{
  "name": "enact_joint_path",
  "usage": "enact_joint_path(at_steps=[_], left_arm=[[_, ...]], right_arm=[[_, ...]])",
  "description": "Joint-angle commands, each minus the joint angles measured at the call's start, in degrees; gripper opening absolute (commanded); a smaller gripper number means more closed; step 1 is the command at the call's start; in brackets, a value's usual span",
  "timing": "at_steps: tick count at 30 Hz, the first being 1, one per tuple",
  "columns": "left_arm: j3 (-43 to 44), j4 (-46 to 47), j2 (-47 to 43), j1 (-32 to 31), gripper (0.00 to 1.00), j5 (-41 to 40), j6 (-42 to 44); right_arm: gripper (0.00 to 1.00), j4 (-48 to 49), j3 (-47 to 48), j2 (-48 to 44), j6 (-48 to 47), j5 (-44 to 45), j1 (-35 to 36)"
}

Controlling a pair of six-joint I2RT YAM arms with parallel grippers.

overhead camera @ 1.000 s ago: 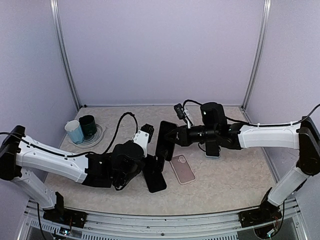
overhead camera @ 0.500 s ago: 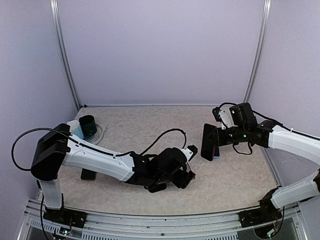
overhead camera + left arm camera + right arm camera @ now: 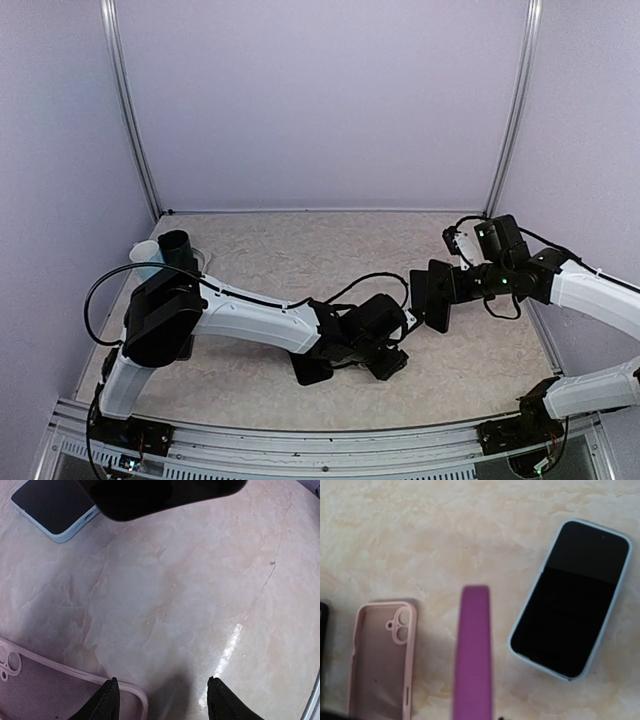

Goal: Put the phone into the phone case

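Right pincer (image 3: 446, 294) grips the purple phone (image 3: 471, 650) edge-on above the right-centre of the table (image 3: 260, 260). The phone's long axis is parallel to the pink case (image 3: 382, 655), which lies open side up. Left pincer (image 3: 162, 700) is spread open, one fingertip at the case rim.

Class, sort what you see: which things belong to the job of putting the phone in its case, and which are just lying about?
Job: the held purple-edged phone; pink phone case.
Lying about: blue-edged phone; cups; black flat item.

Pink phone case (image 3: 380, 655), purple phone (image 3: 472, 650), pale-blue phone (image 3: 570, 597)
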Motion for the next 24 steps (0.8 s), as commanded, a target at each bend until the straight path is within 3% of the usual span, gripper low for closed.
enact_joint_path(at_steps=[1,5,9,11,18,24], left_arm=[[-2.93,-2.45,-0.09,3.76,0.51,7.05,-1.82],[-6.68,-1.72,-2.53,3.86,0.47,8.59,-0.88],[-8.34,-1.91,-3.5,3.89,0.21,10.58,0.83],[-9.34,-2.77,-3.5,3.87,0.14,12.03,2.08],[-14.77,-2.71,-7.44,2.77,0.13,19.59,6.27],[-14.5,-1.56,-7.63,1.1,0.04,22.29,6.73]], right_arm=[[0.0,-0.16,0.77,-2.29,-2.26,-0.03,-0.63],[0.0,0.03,1.57,-2.12,-3.35,-0.14,-0.76],[0.0,0.39,2.56,-0.47,-4.17,-0.04,-0.85],[0.0,0.36,2.93,0.24,-4.49,-0.16,-0.85],[0.0,-0.5,4.16,1.01,-5.21,-0.57,-0.85],[0.0,-1.15,5.41,1.19,-5.37,-1.14,-0.85]])
